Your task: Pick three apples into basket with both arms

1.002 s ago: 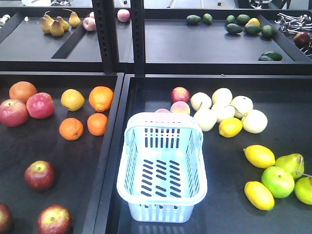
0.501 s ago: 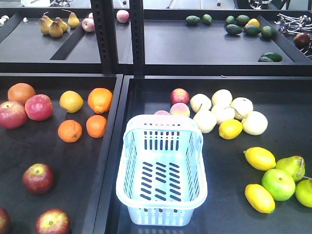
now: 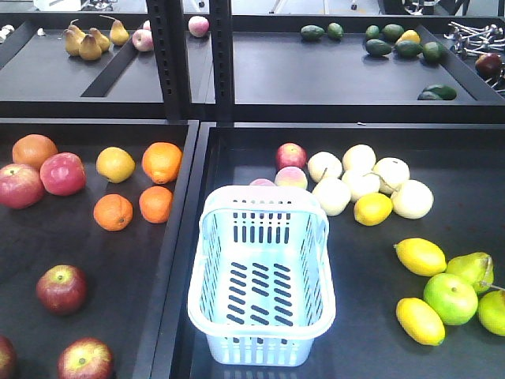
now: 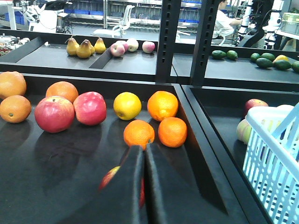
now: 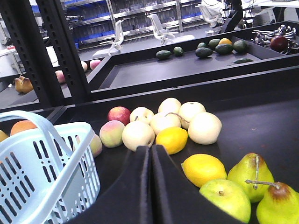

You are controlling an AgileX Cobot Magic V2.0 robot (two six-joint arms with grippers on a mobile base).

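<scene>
Down at the near end of the left tray (image 3: pixel 79 245) lie the three dark red apples. The first apple (image 3: pixel 61 289) is farthest in, the second apple (image 3: pixel 85 359) is nearer the front edge, and the third apple (image 3: pixel 5 355) is cut off by the picture's left border. All three sit apart from one another, with oranges (image 3: pixel 113 212) beyond them. They are outside the basket (image 3: pixel 207 268), which stands in the neighbouring right tray (image 3: pixel 371 316), across the raised divider.

In the left wrist view, the left hand (image 4: pixel 145 149) has its two black fingers pressed together with nothing between them. One dark apple (image 4: pixel 108 179) peeks out just behind and below them, mostly hidden, and the basket (image 4: pixel 273 154) is off to the right. The right hand (image 5: pixel 151 149) is likewise closed on nothing. The basket (image 5: pixel 42 177) is at its left, and lemons (image 5: pixel 203 169) and pears (image 5: pixel 254 175) lie just ahead to its right.
</scene>
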